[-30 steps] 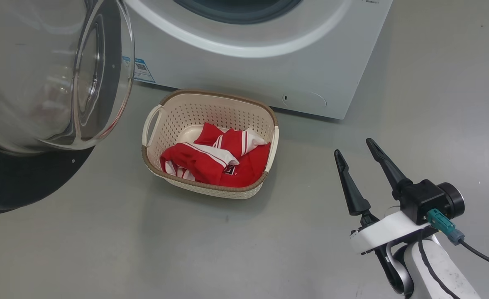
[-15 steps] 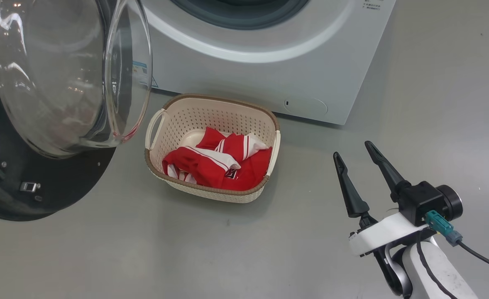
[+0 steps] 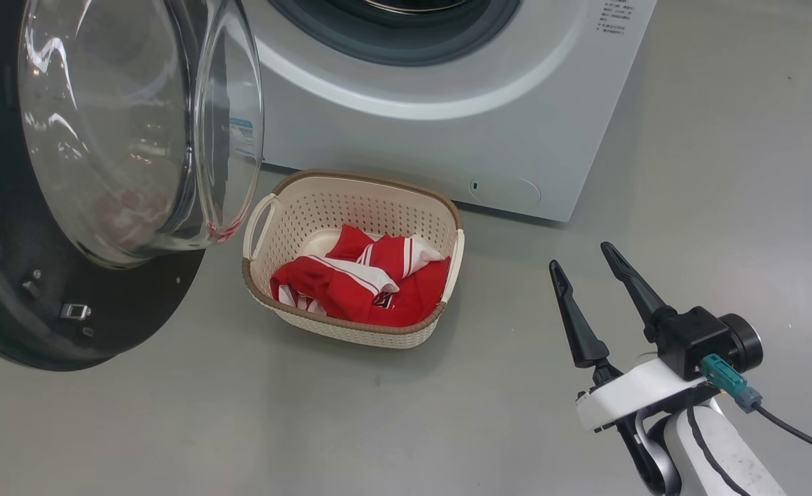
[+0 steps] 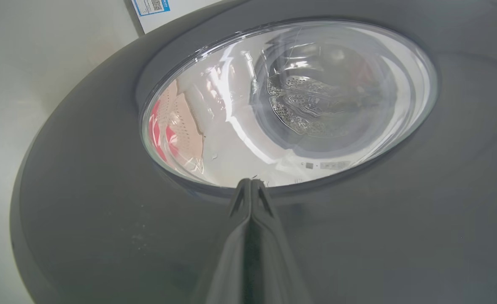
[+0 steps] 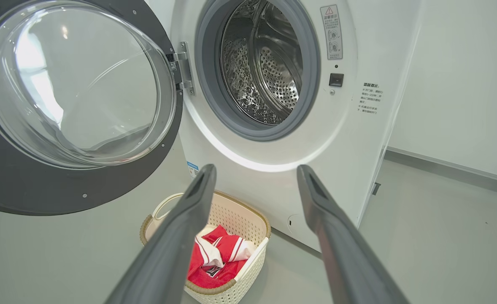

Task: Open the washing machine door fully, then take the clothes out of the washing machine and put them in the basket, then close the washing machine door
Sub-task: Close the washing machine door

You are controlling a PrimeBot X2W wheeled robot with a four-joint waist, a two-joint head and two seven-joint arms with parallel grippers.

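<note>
The washing machine door [image 3: 6, 303] stands part open at the left, its glass bowl [image 3: 123, 124] bulging toward the basket. My left gripper [image 4: 252, 182] is shut, with its tips at the door's black outer rim [image 4: 105, 236], just under the window. The red and white clothes [image 3: 351, 289] lie in the cream basket [image 3: 351, 180] on the floor before the washing machine [image 3: 406, 151]. My right gripper [image 3: 580, 255] hangs open and holds nothing, to the right of the basket. In the right wrist view it [image 5: 255, 169] points at the machine [image 5: 358, 139], whose steel drum [image 5: 265, 63] looks bare, above the basket [image 5: 248, 228] and clothes [image 5: 219, 257].
Grey floor [image 3: 723, 172] stretches to the right of the machine and in front of the basket. The door's lower edge overhangs the floor close to the basket's left handle [image 3: 258, 217]. A pale wall [image 5: 463, 84] stands behind the machine on the right.
The door has swung right, toward the machine, and its glass now comes close to the basket's left handle. The head view has shifted a little. The right gripper has barely moved.
</note>
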